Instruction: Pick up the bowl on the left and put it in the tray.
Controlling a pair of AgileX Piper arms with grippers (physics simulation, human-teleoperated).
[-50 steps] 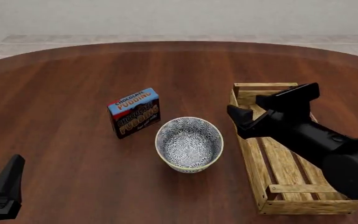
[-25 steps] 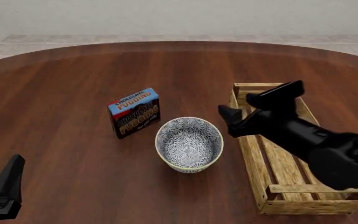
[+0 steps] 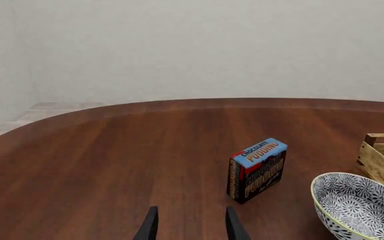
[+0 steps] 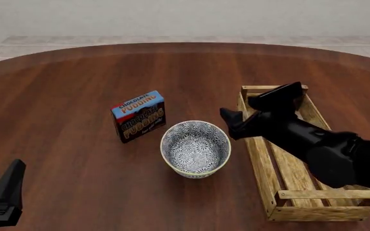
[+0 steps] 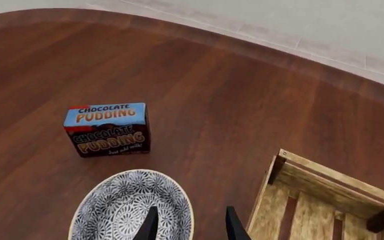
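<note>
The bowl (image 4: 195, 148), white with a dense blue-grey flower pattern, stands upright on the table just left of the tray (image 4: 300, 173), a long slatted wooden crate. My right gripper (image 4: 238, 116) hangs open above the gap between the bowl's right rim and the tray's left wall, holding nothing. In the right wrist view its fingertips (image 5: 150, 224) straddle the bowl's (image 5: 125, 210) right rim, with the tray (image 5: 325, 200) beside them. My left gripper (image 4: 5, 192) rests open at the table's near-left corner, far from the bowl (image 3: 359, 207).
A chocolate pudding box (image 4: 138, 115) stands upright just behind and left of the bowl, a small gap apart. Bare wooden table (image 4: 75, 86) stretches to the left and far side. Nothing lies inside the tray.
My right gripper has moved left, from above the tray's left wall towards the bowl's right rim. The left arm, bowl and box have stayed put.
</note>
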